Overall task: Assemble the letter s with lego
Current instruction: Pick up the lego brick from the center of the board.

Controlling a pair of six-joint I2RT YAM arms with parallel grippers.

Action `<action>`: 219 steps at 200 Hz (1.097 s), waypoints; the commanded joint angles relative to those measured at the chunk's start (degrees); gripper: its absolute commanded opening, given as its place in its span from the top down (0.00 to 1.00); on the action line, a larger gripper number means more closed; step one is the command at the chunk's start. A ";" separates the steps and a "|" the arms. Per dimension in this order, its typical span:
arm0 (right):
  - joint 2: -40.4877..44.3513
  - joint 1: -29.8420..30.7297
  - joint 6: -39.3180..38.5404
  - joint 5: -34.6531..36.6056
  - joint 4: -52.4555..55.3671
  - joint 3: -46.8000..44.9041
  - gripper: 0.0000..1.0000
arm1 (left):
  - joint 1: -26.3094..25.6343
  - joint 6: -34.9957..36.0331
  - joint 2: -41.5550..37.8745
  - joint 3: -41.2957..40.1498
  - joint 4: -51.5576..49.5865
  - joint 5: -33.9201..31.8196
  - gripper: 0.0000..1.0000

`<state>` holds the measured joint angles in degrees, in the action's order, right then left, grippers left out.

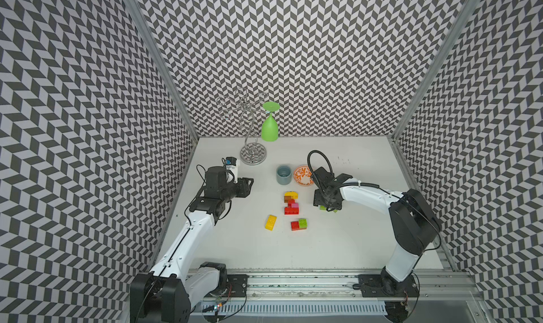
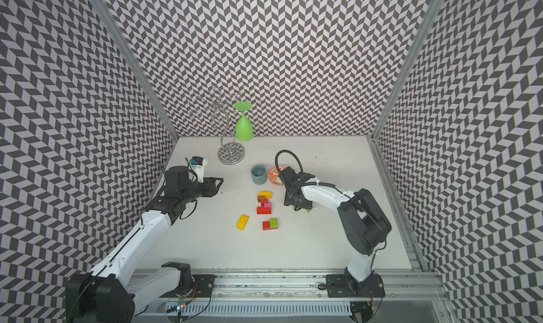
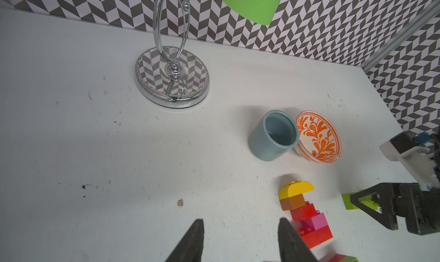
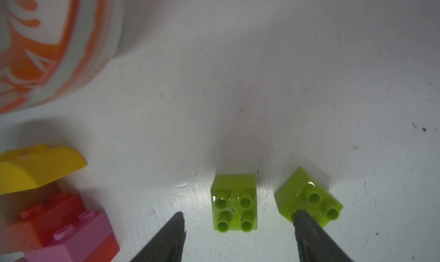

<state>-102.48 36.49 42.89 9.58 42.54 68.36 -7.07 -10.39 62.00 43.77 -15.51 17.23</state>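
Right wrist view: released right hand point(image 4: 239, 214) astride square lime brick point(image 4: 234, 191) on counter point(image 4: 238, 82), between fingertips, ungripped. Probably light, stiff, glossy-slick; best pinched on flat side walls.

orange-patterned bowl point(image 4: 47, 41): blurred, cut off at edge | skewed lime brick point(image 4: 307, 191): partly covered by right gripper point(image 4: 239, 213) | green goblet point(image 3: 252, 1): cropped in left wrist view
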 commanded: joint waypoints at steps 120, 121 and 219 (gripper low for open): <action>-3.87 0.03 -0.71 -0.60 -3.30 0.46 0.70 | 0.47 -0.23 -0.91 -0.52 0.57 -0.20 0.48; -3.83 0.01 -0.71 -0.52 -3.23 0.42 0.70 | 0.47 -0.19 -0.91 -0.52 0.61 -0.19 0.48; 13.86 20.18 11.73 -3.80 5.17 -7.55 0.86 | 0.40 -0.59 -0.79 -0.49 0.57 -0.28 0.48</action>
<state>-89.41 51.48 47.86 7.94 45.78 63.55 -7.07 -10.41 62.00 43.70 -15.51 17.21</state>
